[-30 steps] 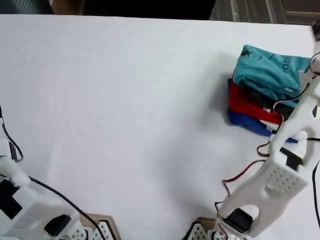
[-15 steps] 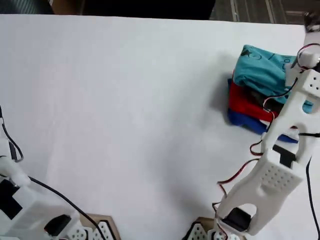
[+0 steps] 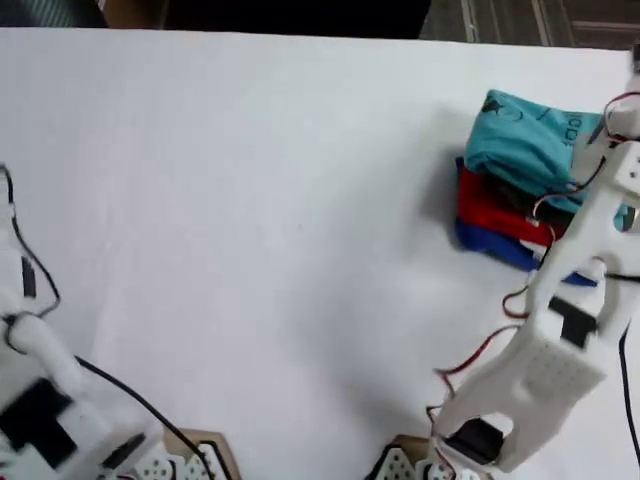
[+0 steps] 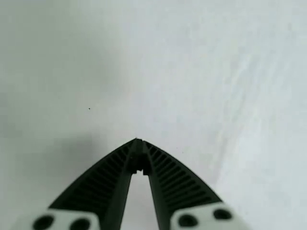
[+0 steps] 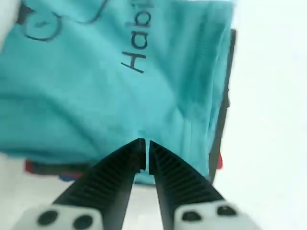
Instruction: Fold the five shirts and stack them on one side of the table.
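Right pincer (image 5: pixel 145 146) hangs shut, empty, just over the folded teal cotton shirt (image 3: pixel 525 140) topping the stack (image 3: pixel 490 215) at the right edge of the white counter (image 3: pixel 250 200). A low sweep could drag it off. Left pincer (image 4: pixel 138 143), shut and empty, sits over bare counter.

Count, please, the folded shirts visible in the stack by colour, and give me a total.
Teal shirt: 1
Dark shirt: 1
Red shirt: 1
Blue shirt: 1
Total: 4 shirts can be told apart by colour in the stack.
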`<state>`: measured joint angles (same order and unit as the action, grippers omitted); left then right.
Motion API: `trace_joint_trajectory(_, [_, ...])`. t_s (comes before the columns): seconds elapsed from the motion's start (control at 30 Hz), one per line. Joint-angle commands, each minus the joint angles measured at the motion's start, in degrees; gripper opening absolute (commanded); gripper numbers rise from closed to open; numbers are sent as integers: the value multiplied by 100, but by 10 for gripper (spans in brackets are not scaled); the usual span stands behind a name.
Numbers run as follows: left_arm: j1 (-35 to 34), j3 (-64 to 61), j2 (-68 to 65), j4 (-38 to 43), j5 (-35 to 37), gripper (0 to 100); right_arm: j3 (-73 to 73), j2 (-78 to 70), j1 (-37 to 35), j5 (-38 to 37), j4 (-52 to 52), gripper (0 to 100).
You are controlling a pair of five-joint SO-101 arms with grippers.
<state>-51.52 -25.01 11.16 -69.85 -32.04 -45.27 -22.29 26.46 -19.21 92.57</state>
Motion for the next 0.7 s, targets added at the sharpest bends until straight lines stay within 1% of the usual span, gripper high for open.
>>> trace_joint_trajectory(0.0, [510, 4, 1547, -404, -466, 26, 299, 1270, -119, 88, 453, 21])
trace_joint_trajectory(0.13, [985, -1068, 2989, -360, -730, 26, 1477, 2484, -119, 9, 462, 21])
trace_joint_trajectory(0.23, [1310, -2000, 3912, -167, -703, 26, 2954, 3626, -259, -70, 444, 21])
trace_joint_trajectory(0.3, [1354, -2598, 4492, 211, -695, 27, 4062, 4453, -435, -70, 426, 20])
trace_joint_trajectory(0.37, [1354, -3160, 5055, 554, -695, 27, 5125, 5209, -804, -79, 382, 20])
trace_joint_trajectory(0.47, [1354, -3864, 5943, 835, -703, 27, 6549, 6158, -1481, -79, 92, 20])
trace_joint_trajectory(0.53, [1354, -4295, 6576, 949, -703, 27, 7305, 6747, -1789, -79, -251, 20])
trace_joint_trajectory(0.67, [1354, -5165, 7947, 1081, -721, 27, 8527, 7793, -1947, -70, -690, 20])
